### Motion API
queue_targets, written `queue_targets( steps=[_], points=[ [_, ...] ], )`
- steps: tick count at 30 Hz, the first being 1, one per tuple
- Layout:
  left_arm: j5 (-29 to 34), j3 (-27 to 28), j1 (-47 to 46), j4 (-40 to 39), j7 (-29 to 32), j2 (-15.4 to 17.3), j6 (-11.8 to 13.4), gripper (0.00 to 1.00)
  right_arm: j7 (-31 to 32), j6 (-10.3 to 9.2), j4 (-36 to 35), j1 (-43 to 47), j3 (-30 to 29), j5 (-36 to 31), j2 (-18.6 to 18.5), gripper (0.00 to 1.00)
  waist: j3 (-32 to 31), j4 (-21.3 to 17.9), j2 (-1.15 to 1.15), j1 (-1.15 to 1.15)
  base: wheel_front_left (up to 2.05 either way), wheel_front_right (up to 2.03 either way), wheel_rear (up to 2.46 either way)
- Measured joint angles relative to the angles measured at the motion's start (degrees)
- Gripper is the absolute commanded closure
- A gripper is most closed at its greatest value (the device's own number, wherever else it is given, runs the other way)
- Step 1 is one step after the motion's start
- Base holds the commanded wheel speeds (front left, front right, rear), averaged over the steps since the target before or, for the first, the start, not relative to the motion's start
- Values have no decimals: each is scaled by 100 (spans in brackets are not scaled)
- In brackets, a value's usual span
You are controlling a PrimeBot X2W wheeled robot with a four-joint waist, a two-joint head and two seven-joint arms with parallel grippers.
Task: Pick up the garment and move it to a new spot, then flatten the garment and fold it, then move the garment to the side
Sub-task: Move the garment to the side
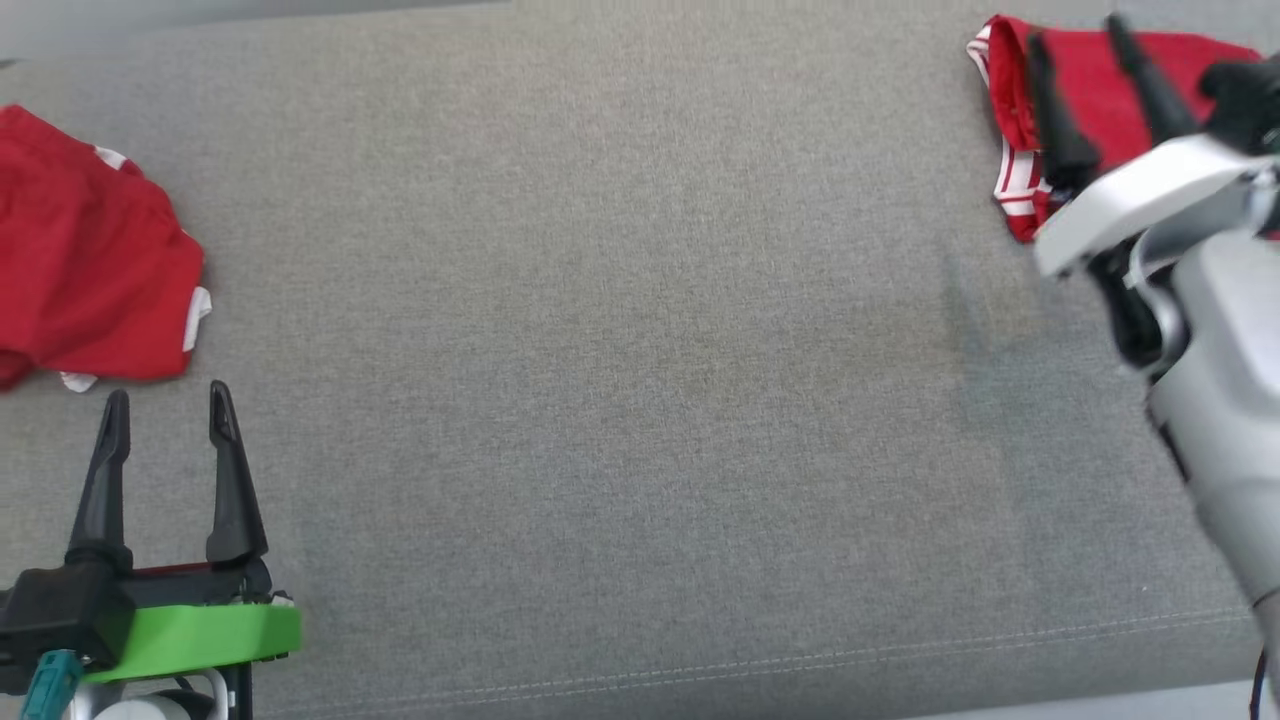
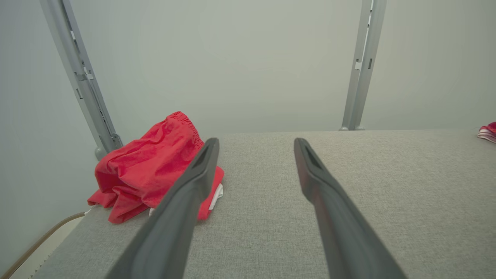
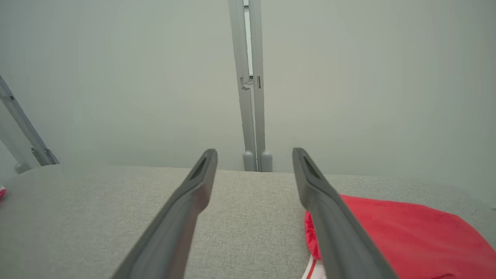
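Observation:
A crumpled red garment [image 1: 90, 260] with white trim lies at the left edge of the grey padded surface [image 1: 640, 350]; the left wrist view has it [image 2: 151, 174] just left of the fingers. My left gripper [image 1: 165, 395] [image 2: 255, 142] stands open and empty just below that garment. A second red garment [image 1: 1095, 80] with white stripes lies flat and folded at the far right corner. My right gripper [image 1: 1075, 30] [image 3: 254, 152] hovers open over its left part, holding nothing; the right wrist view has this cloth [image 3: 407, 236] under the right finger.
The grey surface's front edge with a stitched seam [image 1: 700, 670] runs along the bottom. Grey frame posts [image 2: 362, 66] [image 3: 250, 85] rise behind the far edge against a pale wall. The table's brown edge shows on the left side.

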Motion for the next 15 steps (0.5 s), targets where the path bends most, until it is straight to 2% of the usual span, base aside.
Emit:
queue_targets(
  steps=[7,15],
  points=[
    [-29,-75,52,115,-1,-40,9,0,1,0,-608,900,-113,-338,450,0,-346,103,0,0,0,0,0],
    [-90,-252,163,270,-1,-62,32,0,0,0,-1378,2249,-590,-895,876,0,-644,305,0,0,0,0,0]
  ],
)
